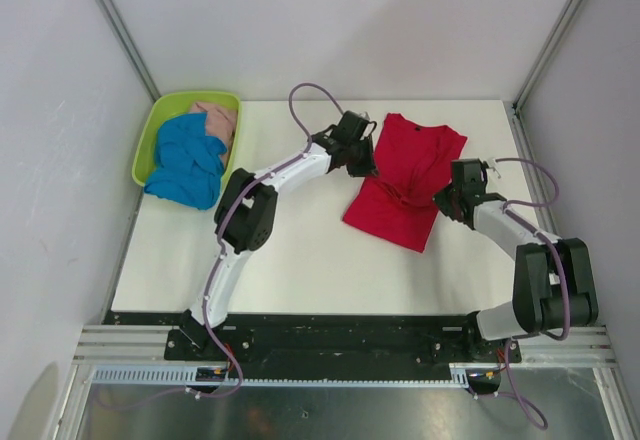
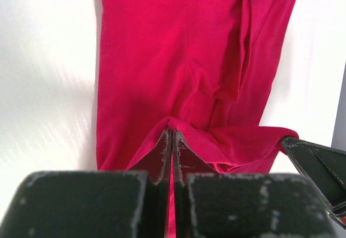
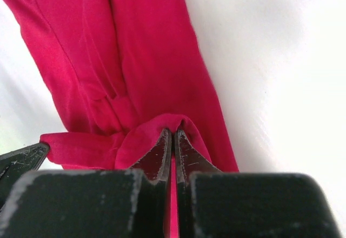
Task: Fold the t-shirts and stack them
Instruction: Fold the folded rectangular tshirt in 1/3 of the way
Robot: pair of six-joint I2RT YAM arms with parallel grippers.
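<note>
The red t-shirt (image 1: 408, 175) is lying on the bench (image 1: 290, 255), right of centre. The left tool (image 2: 171, 136) is clenching its left edge, the right tool (image 3: 172, 136) its right edge. Each is gripping just a thin pinch, so uneven pulling is risking cloth slipping free.

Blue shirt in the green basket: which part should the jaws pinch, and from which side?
I'd pinch the bunched part of the blue shirt that spills over the basket's near rim, coming down from above. There it sits clear of the walls and the pink shirt.
</note>
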